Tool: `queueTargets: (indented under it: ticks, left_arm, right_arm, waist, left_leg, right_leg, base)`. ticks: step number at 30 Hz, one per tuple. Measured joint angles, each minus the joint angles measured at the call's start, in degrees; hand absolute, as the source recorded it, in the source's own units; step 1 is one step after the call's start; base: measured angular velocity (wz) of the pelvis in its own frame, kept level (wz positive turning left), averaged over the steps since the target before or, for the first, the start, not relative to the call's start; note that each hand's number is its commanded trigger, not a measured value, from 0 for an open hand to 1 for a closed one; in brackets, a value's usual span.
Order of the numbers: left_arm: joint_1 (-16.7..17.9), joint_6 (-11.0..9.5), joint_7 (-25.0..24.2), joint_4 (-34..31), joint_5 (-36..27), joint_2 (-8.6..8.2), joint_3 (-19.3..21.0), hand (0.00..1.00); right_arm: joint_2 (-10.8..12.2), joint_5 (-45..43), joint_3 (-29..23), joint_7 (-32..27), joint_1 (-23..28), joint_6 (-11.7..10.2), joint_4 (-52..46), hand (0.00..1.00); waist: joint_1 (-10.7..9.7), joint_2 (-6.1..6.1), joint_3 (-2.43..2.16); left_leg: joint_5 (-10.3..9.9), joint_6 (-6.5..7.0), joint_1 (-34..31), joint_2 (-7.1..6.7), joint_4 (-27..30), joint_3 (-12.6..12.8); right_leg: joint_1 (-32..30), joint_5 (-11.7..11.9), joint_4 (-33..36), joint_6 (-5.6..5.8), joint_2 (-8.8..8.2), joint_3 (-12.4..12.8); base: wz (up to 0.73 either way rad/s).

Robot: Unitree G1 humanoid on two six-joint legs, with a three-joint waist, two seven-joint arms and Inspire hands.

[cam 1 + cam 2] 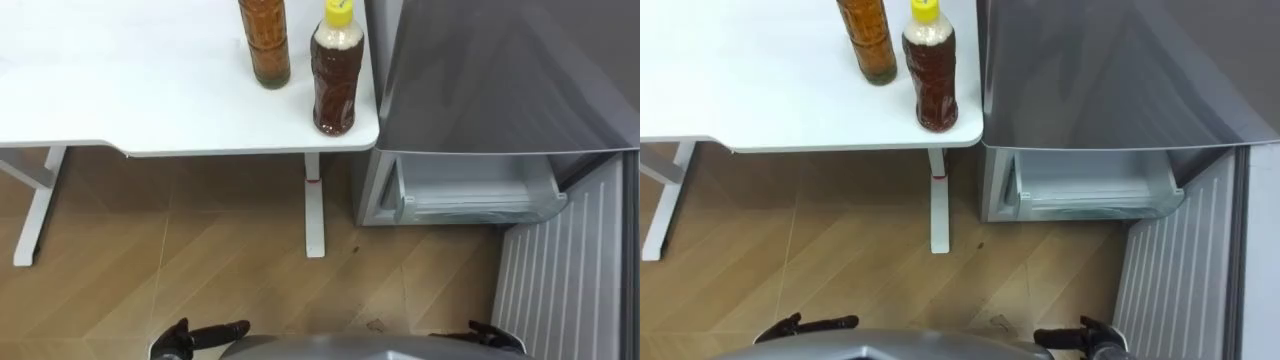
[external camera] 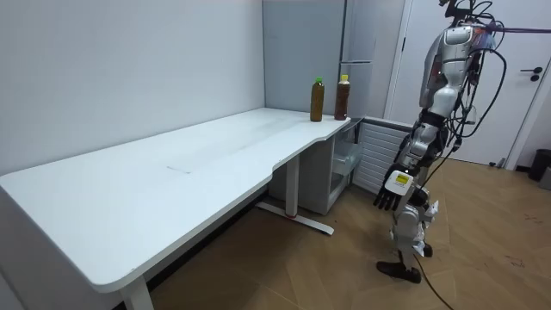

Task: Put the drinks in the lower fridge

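Two drink bottles stand upright on the white tabletop (image 1: 120,80), close to its corner nearest the fridge (image 1: 500,80). The yellow-capped bottle (image 1: 335,70) holds dark brown liquid with a paler band just under the cap, and it stands right at the corner. The amber bottle (image 1: 265,40) stands just beside it, farther in from the edge; the room view shows that it has a green cap. Whether either bottle has a wrap around its body can't be made out, and any print on them can't be read. No writing can be made out on the fridge either.

The grey fridge stands right beside the tabletop's end. Its lower door (image 1: 560,280) is swung open, showing a ribbed inner face. Behind it, the lower compartment (image 1: 470,185) shows a pale, clear-fronted drawer.

The robot stands upright on the wooden floor (image 1: 200,260), facing the tabletop's corner and the open compartment, a short way back from both. The left hand (image 1: 205,335) hangs low by its side with its fingers loosely extended and empty. The right hand (image 1: 490,335) is also low, well apart from the bottles, and its fingers are relaxed and hold nothing.
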Motion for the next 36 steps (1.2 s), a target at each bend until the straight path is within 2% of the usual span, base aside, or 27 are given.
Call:
queueTargets:
  ticks: [5,7,10,17,19,28,32,36]
  left_arm:
    - [-0.2,0.4,-0.5,0.0,0.0,0.11,-0.1,0.0]
    - [-0.3,0.5,-0.6,0.0,-0.1,0.11,-0.2,0.0]
    - [-0.8,0.7,-0.7,0.4,-0.2,0.16,-0.4,0.0]
    - [-1.3,0.7,-0.2,0.5,-0.1,0.14,-1.2,0.0]
    - [-1.2,0.8,0.7,0.4,-0.1,-0.12,-1.1,0.0]
    - [-1.2,1.5,4.2,0.3,-0.3,-0.13,-1.1,0.0]
    - [-0.6,1.6,6.1,0.4,-2.6,-0.14,-1.0,0.0]
    - [-0.1,1.6,9.4,0.4,-5.3,-0.16,2.0,0.0]
  right_arm:
    - [0.0,-0.1,-1.0,0.7,0.0,0.0,0.1,0.0]
    - [0.0,-0.1,-0.9,0.7,-0.1,0.1,0.1,0.0]
    - [-0.1,0.0,-0.9,0.7,-0.1,0.2,0.1,0.0]
    - [-0.1,0.7,-0.9,0.6,-0.1,0.1,0.6,0.0]
    - [-0.1,1.6,-0.9,0.1,-0.2,0.0,1.2,0.0]
    - [-0.3,2.6,-0.9,-1.9,-0.1,0.0,1.7,0.0]
    - [-0.4,2.5,-0.9,-2.0,0.0,-0.1,1.6,0.0]
    - [-0.4,2.9,-1.3,-1.1,0.1,-0.6,2.1,0.0]
  waist:
    - [-0.1,0.12,0.27]
    - [0.0,0.28,0.65]
    - [0.0,0.52,0.79]
    - [0.2,1.36,0.44]
    - [0.4,1.56,0.35]
    - [0.1,2.17,0.36]
    - [0.1,2.27,0.34]
    - [0.0,1.99,0.51]
  left_leg:
    - [0.0,-0.01,0.1,-0.02,-0.2,0.1]
    - [0.0,-0.03,0.1,0.0,-0.2,0.2]
    - [-0.1,-0.03,-0.5,0.04,-0.2,0.2]
    - [-0.1,-0.03,-0.3,0.09,-0.3,0.7]
    - [-0.1,-0.04,0.4,0.23,-0.8,1.6]
    - [-0.1,-0.04,0.6,0.26,-1.0,1.8]
    - [-0.1,-0.05,0.7,0.25,-1.2,1.8]
    - [-0.1,-0.05,1.7,0.24,-1.5,1.8]
  right_leg:
    - [0.0,0.0,0.0,0.0,0.03,0.5]
    - [-0.1,0.0,0.1,0.0,0.04,0.5]
    - [-0.5,0.0,0.2,0.0,0.06,0.5]
    - [-0.9,0.1,0.3,-0.1,0.12,1.0]
    - [-0.9,0.1,0.3,-0.12,0.2,2.0]
    - [-0.8,0.2,0.2,-0.11,0.21,2.1]
    - [-0.8,0.2,0.2,-0.11,0.25,2.1]
    - [0.1,0.2,0.1,-0.11,0.24,2.2]
  base:
    - [0.0]
    - [0.0]
    - [0.0]
    - [-0.04]
    - [-0.19]
    - [-0.02]
    - [0.0]
    - [0.0]
